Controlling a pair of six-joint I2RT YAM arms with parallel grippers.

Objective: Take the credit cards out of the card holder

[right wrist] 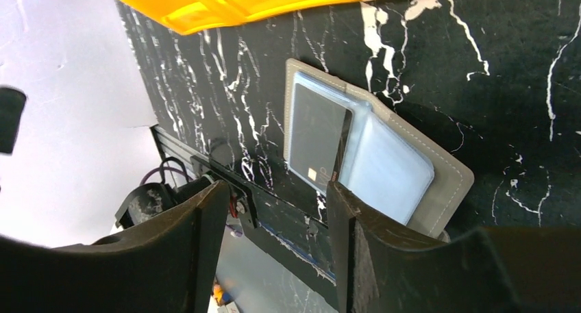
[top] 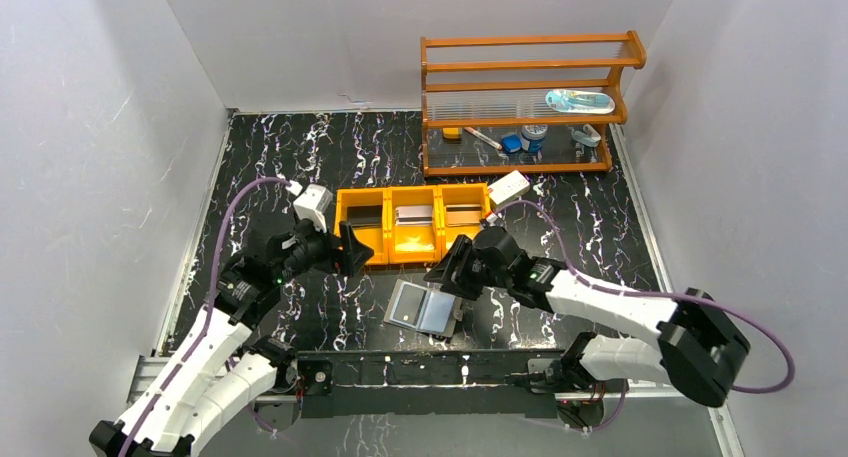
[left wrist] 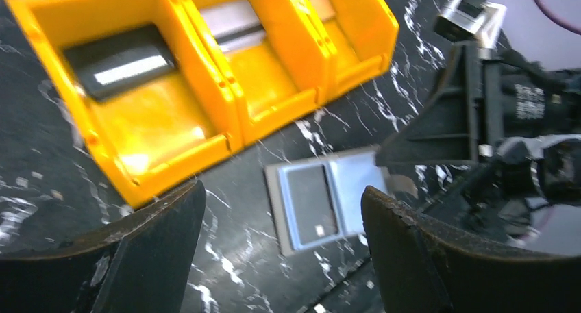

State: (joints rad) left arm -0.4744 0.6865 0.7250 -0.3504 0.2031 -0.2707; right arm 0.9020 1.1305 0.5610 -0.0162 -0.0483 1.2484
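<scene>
left pincer (top: 350,249): released; its two dark fingers (left wrist: 151,251) stand wide apart with nothing between them, above the table (top: 300,157).
right pincer (right wrist: 274,196): released; jaws partly apart and gripping nothing. One finger (right wrist: 356,231) overlaps the near edge of the card holder (right wrist: 390,162); it is above the holder, not touching it.
card holder: lies open and flat on the table, pale blue inner faces up. It is directly below the right pincer, and to the right of the left pincer and nearer the arm bases.
dark card in holder (right wrist: 316,138): tucked in the holder's left-hand pocket, just beyond the right pincer's fingertips in the wrist view.
orange tray (top: 415,249): three compartments side by side, just beyond the left pincer, which hangs at its near left corner. It is also beyond the right pincer, apart from the holder.
dark card in tray (left wrist: 123,61): at the back of the left compartment, the one closest to the left pincer.
silvery card (left wrist: 233,22): in the middle compartment.
brownish card (top: 462,214): in the right compartment, straight beyond the right pincer.
white box (top: 508,187): the right arm's wrist camera, seen just past the tray's right end, on the far side of the right pincer.
wooden rack (top: 520,107): at the far edge, well beyond both pincers, with small items on its lower shelf.
</scene>
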